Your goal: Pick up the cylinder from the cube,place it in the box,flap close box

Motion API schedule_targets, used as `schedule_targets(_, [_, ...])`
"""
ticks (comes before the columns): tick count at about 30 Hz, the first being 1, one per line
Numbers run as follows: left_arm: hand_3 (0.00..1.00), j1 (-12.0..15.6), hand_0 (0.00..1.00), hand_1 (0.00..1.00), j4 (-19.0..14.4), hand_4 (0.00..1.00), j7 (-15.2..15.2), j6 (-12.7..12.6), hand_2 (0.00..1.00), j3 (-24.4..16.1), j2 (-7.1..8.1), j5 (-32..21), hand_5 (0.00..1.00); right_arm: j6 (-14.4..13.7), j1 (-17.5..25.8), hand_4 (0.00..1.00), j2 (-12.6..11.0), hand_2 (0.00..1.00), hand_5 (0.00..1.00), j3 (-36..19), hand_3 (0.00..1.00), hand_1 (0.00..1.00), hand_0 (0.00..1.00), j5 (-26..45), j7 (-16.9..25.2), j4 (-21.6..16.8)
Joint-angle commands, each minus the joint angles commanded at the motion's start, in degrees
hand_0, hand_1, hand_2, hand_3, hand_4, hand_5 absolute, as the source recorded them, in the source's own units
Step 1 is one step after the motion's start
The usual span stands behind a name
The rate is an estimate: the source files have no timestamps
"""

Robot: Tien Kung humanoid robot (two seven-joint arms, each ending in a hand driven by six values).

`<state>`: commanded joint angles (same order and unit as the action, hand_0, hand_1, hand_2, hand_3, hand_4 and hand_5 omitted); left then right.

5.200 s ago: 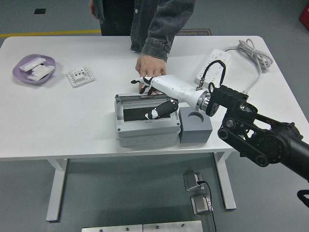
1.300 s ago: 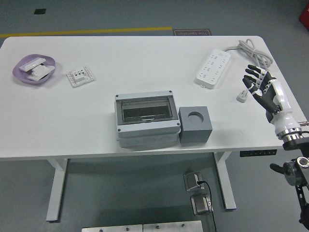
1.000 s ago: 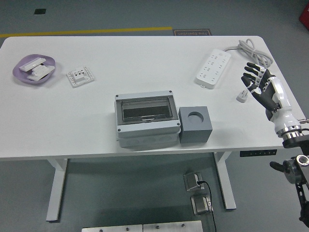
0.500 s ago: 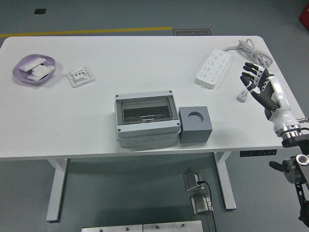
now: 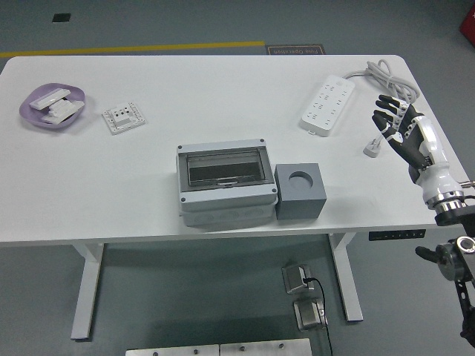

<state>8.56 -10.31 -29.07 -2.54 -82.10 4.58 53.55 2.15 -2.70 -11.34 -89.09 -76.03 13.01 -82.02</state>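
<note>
Box: the grey plastic enclosure box with a clear hinged flap (image 5: 225, 185) sits near the tabletop's front edge, a little left of centre; its flap lies flat and closed over the opening.
Cube: the grey cube with a round socket in its top (image 5: 300, 192) stands touching the box's right side, its front face close to the tabletop's near edge; the socket is empty.
Cylinder: not visible on the cube or on the open tabletop; through the box's clear flap only a dark interior shows, and whether it lies inside I cannot tell.
Right robot hand: the black-and-white five-fingered right robot hand (image 5: 407, 132) is raised over the tabletop's right edge, fingers spread and relaxed, grasping nothing, well apart from the cube and box.
Right-side clutter: a white power strip (image 5: 327, 104) lies diagonally toward the far right corner, its coiled white cable (image 5: 386, 77) running toward the far edge, with a white plug (image 5: 372, 147) just left of the robot hand's fingers.
Left-side clutter: a purple shallow dish holding white parts (image 5: 52, 107) sits near the left edge; a white square socket plate (image 5: 123, 117) lies just right of it.
Open room: the white tabletop (image 5: 215, 89) is bare across its middle and far band, and between the cube and the right robot hand.
</note>
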Motion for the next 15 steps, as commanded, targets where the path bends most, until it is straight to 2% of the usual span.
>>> schedule_targets(15, [0.907,-0.01,0.902,0.809,0.0,0.874,-0.27,-0.96,0.84,-0.84,0.24,1.08,0.636,-0.02,0.31,0.942,0.03,0.805,0.577,-0.04,0.785,0.779,0.842,0.3,0.03,-0.03])
